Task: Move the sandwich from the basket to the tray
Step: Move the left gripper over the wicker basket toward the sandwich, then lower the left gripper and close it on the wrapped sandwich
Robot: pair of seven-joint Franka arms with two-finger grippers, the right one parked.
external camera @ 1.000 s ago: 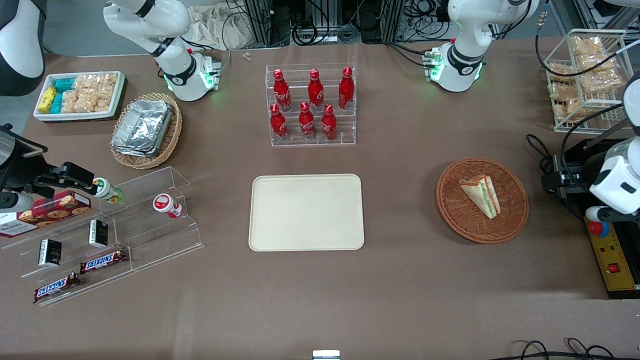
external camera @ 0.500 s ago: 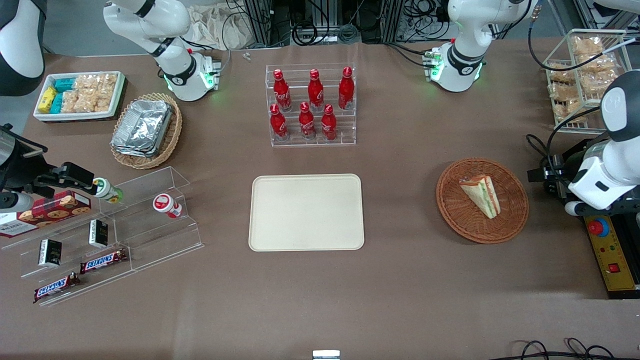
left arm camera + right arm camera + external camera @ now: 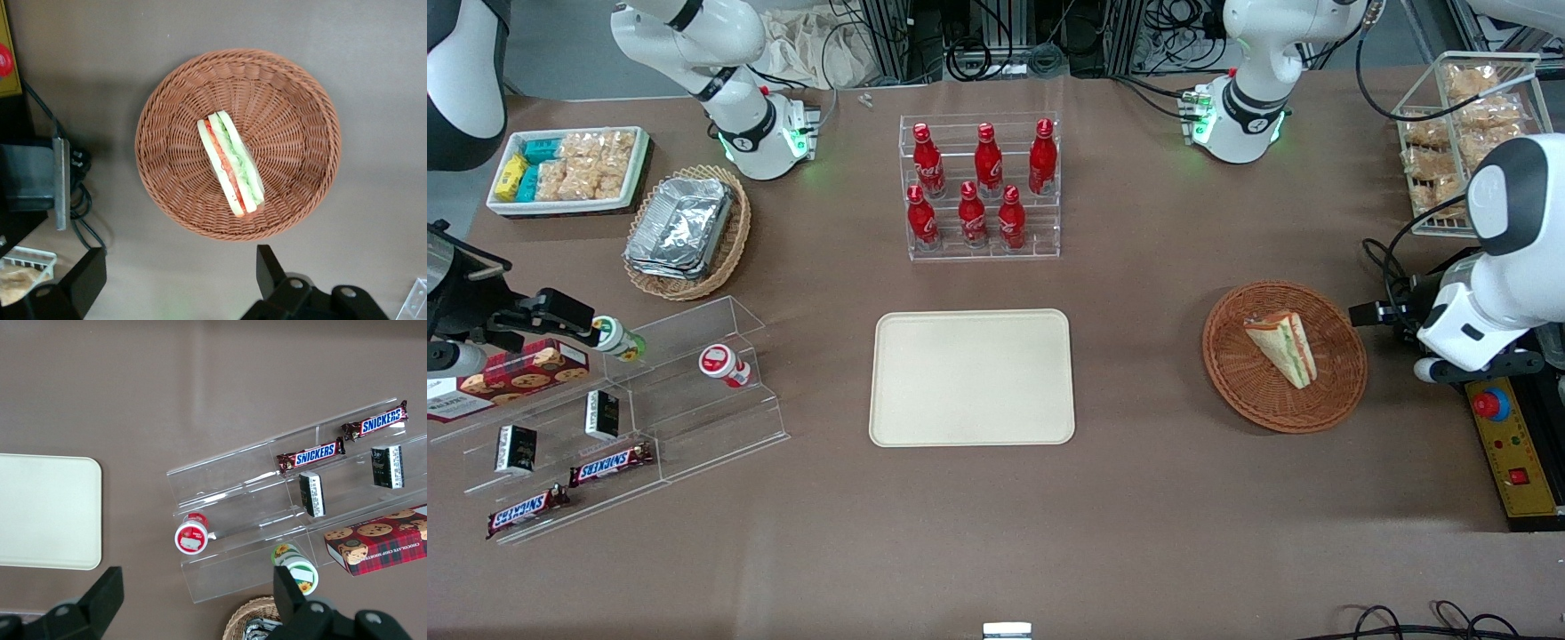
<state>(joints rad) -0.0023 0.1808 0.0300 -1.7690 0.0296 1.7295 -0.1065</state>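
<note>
Wicker, reddish-brown, the basket sits on the worktop near the working arm's end, with the sandwich lying inside it on its side, filling layers showing. The claw hangs spread wide and empty above the worktop just beside the basket's rim, well clear of the sandwich. The tray lies bare at mid-worktop, well apart from the basket.

From the front I can see my gripper's dark fingers below the left arm's white wrist. The wrist camera cuts off both fingers at the frame edge. The snack rack sits partly under the arm.
</note>
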